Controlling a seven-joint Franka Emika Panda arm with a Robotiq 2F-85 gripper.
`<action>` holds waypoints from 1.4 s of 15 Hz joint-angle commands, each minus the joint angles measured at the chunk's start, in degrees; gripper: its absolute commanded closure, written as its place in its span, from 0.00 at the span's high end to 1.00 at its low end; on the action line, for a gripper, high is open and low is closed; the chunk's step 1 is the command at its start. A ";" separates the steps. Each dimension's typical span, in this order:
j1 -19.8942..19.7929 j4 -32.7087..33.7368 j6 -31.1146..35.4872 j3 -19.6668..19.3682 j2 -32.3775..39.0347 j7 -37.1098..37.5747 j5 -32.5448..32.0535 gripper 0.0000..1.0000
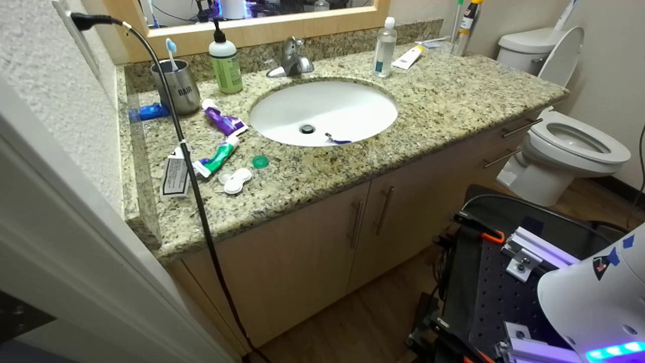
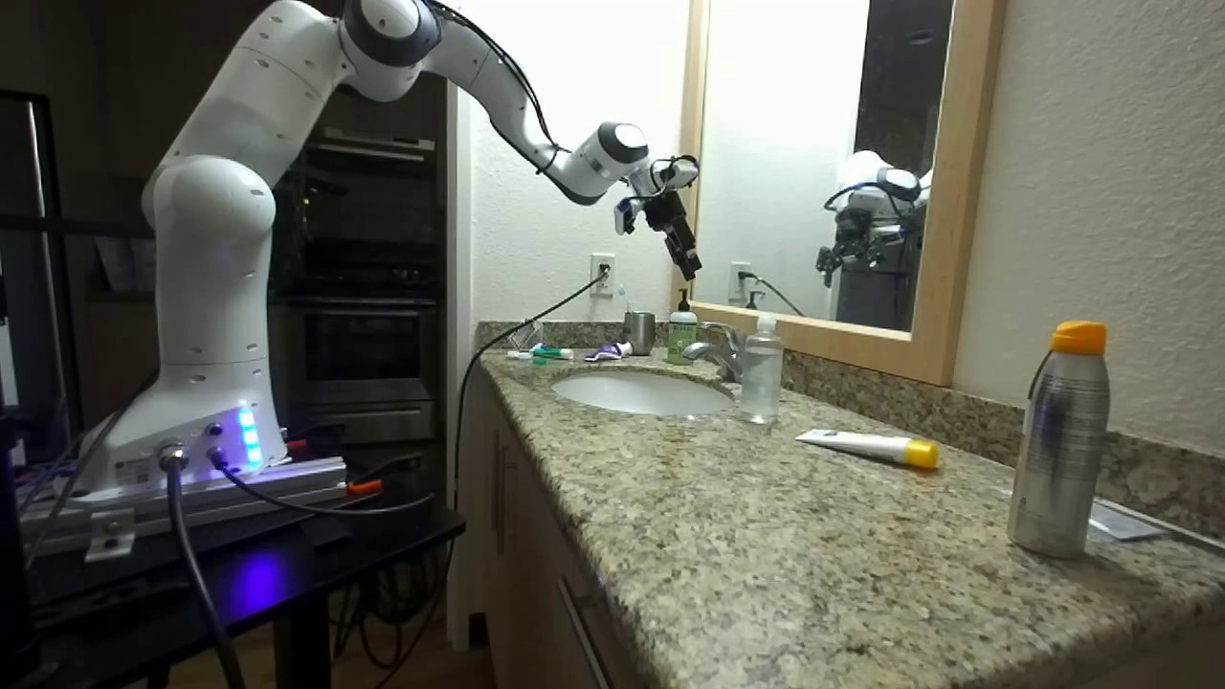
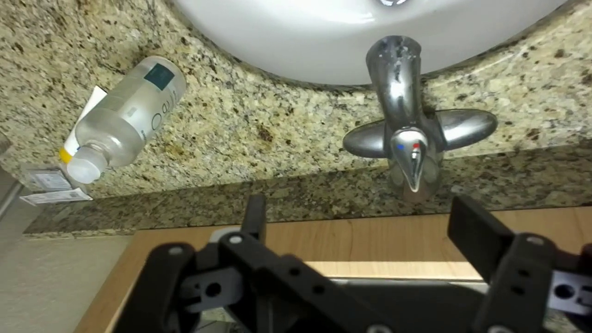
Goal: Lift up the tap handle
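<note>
Beneath a wood-framed mirror [image 2: 785,144] runs a granite counter [image 3: 268,138]. Over it hangs the claw [image 3: 363,221], tilted downward, spread wide, well above the tap [image 3: 397,88]. Atop the tap sits the handle [image 3: 411,155], apart from the claw, its tip pointing to the backsplash [image 3: 300,199]. The tap reaches over the white basin [image 3: 286,46]. A clear bottle [image 3: 134,111] stands to one side; opposite, in an exterior view, a soap bottle [image 1: 228,75] stands near a metal cup [image 1: 184,96] holding a toothbrush [image 1: 172,49].
</note>
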 commanded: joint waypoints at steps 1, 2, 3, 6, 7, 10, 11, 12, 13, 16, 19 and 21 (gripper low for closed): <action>0.10 1.92 -0.90 -0.94 1.96 0.37 0.33 1.00; 0.03 3.65 -1.52 -1.49 3.85 1.02 0.26 1.00; -0.03 5.05 -1.75 -1.83 5.36 1.36 0.29 1.00; -2.19 8.00 -5.31 0.75 6.68 -5.32 4.10 1.00; -3.59 10.55 -7.82 1.89 8.22 -9.03 6.94 1.00; -6.59 19.14 -17.98 3.50 13.29 -17.65 15.15 1.00; -7.28 21.63 -19.09 3.09 14.94 -18.20 16.18 1.00; -7.19 23.95 -19.35 2.29 16.56 -15.75 16.58 1.00; -5.49 17.01 -16.35 1.66 11.99 -15.41 14.82 1.00; -6.58 21.00 -17.25 1.89 15.17 -15.19 15.35 1.00; -7.90 27.43 -25.75 3.43 18.93 -20.20 17.32 1.00; -7.93 31.02 -27.15 3.04 21.52 -20.14 16.80 1.00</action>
